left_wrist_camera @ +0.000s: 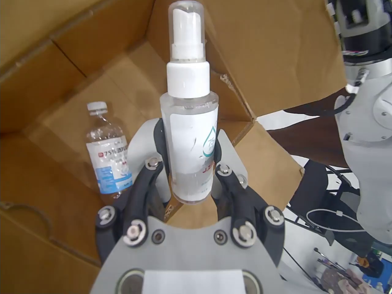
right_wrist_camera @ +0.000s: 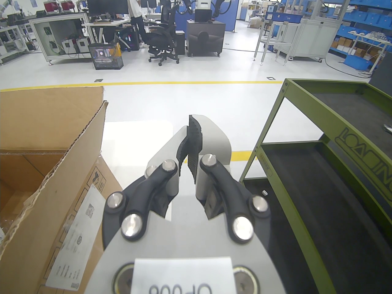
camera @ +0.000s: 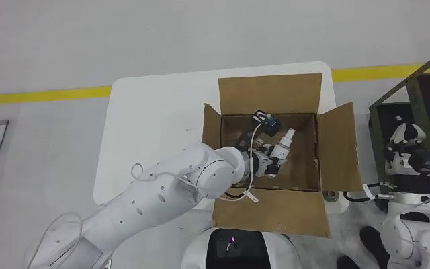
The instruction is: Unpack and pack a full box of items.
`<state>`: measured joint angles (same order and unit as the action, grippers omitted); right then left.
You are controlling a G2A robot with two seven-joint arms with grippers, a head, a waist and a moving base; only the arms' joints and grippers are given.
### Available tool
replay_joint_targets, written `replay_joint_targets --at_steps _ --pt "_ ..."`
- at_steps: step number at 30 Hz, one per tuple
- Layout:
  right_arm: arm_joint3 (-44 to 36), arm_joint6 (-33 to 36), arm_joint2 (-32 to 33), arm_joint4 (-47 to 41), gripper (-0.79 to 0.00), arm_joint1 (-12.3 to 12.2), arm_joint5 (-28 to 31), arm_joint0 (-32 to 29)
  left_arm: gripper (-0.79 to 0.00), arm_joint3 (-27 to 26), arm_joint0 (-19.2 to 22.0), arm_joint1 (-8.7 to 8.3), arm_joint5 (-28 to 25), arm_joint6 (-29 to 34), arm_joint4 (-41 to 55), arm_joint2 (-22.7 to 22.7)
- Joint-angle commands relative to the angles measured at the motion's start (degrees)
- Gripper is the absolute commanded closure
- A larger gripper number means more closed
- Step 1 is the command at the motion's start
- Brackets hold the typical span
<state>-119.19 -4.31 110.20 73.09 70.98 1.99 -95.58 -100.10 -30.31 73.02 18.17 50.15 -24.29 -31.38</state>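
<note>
An open cardboard box [camera: 336,151] stands on the white table [camera: 154,128]. My left arm comes from the near left into the box. My left gripper [left_wrist_camera: 189,154] is shut on a clear spray bottle [left_wrist_camera: 190,117] with a white pump and clear cap, held above the box floor. From above, the spray bottle [camera: 283,144] points toward the box's far wall. A small clear bottle [left_wrist_camera: 107,151] with a blue and white label lies on the box floor. My right gripper [right_wrist_camera: 190,142] is shut on nothing, outside the box's right flap.
A dark camera with a teal part [camera: 264,121] sits on my left wrist. A green cart [right_wrist_camera: 321,154] with dark shelves stands right of the table. The box's four flaps are folded outward. Bare table lies left of the box.
</note>
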Motion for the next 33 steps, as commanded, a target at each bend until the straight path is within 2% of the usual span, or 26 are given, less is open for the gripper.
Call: replay_joint_targets --at_steps 1,8,17,19,20,21,27,33 --pt "0.0 0.0 0.0 0.0 0.0 0.0 0.0 0.0 0.0 1.2 -0.6 0.44 0.7 -0.5 0.2 0.7" --pt "0.0 0.0 0.0 0.0 0.0 0.0 0.0 0.0 0.0 7.0 -0.8 2.11 2.4 -1.9 -1.7 2.2" --pt "0.0 0.0 0.0 0.0 0.0 0.0 0.0 0.0 -0.003 12.3 -1.4 3.9 1.9 -0.7 -3.1 4.0" --pt "0.0 0.0 0.0 0.0 0.0 0.0 0.0 0.0 -0.203 13.2 -1.4 4.29 1.7 -0.9 -3.4 4.2" --pt "0.0 0.0 0.0 0.0 0.0 0.0 0.0 0.0 -0.357 13.6 -1.4 4.49 1.7 -0.9 -3.4 4.2" --pt "0.0 0.0 0.0 0.0 0.0 0.0 0.0 0.0 -0.785 13.9 -1.4 4.68 1.6 -0.8 -3.5 4.2" --pt "0.0 0.0 0.0 0.0 0.0 0.0 0.0 0.0 -0.785 14.4 -0.5 5.52 2.5 1.0 -5.7 3.8" --pt "0.1 0.4 0.0 -0.3 0.0 0.0 0.3 -0.1 -0.785 12.4 -1.2 5.39 2.9 1.4 -7.4 1.8"
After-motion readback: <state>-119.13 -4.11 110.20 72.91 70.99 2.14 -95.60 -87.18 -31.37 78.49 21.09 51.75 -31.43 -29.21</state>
